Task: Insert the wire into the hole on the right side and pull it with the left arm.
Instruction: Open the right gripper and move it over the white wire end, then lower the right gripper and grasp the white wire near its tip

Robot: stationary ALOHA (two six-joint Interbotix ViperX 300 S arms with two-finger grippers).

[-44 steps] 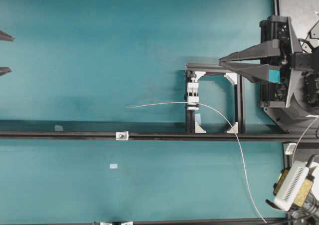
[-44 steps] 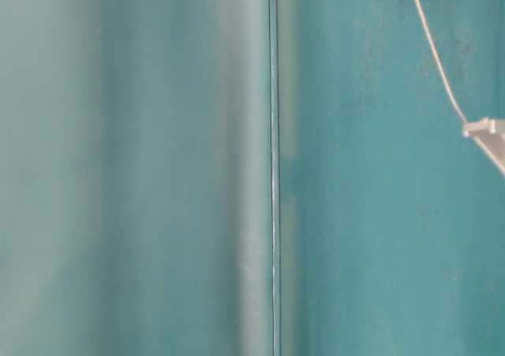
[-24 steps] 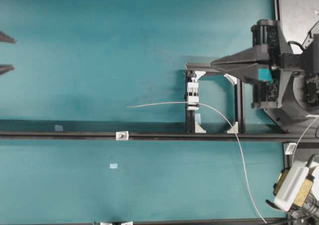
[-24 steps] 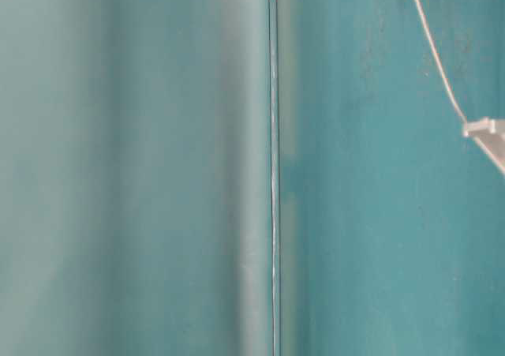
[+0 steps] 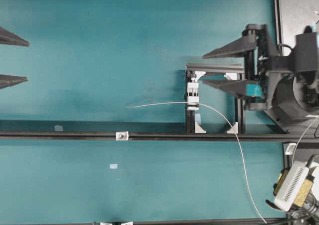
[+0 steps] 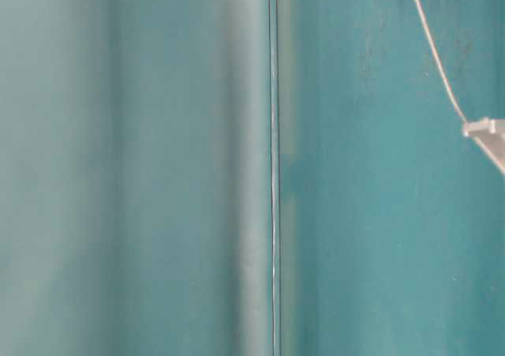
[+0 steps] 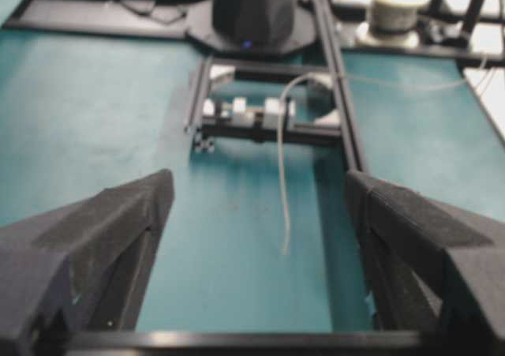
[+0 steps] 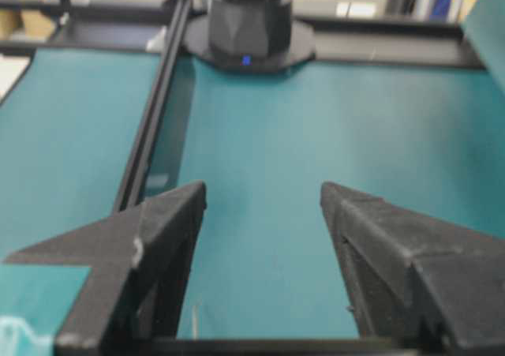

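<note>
Both the plain black left gripper and teal-patched right gripper are spread, empty. The thin pale wire, if pinched carelessly, could be bent, missing the small silvery bracket's hole.

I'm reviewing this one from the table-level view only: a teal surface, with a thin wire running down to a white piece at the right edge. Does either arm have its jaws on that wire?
Observer: No. In the overhead view the right gripper hangs over the black frame with its jaws spread, apart from the wire.
Operator: And the left one?
Observer: The left gripper is at the far left edge, jaws open and empty, well short of the wire's free end.
Operator: Where does the wire run?
Observer: It crosses the white clamp block, and its free end lies on the table to the left. The small silvery bracket on the black rail has no wire at it.
</note>
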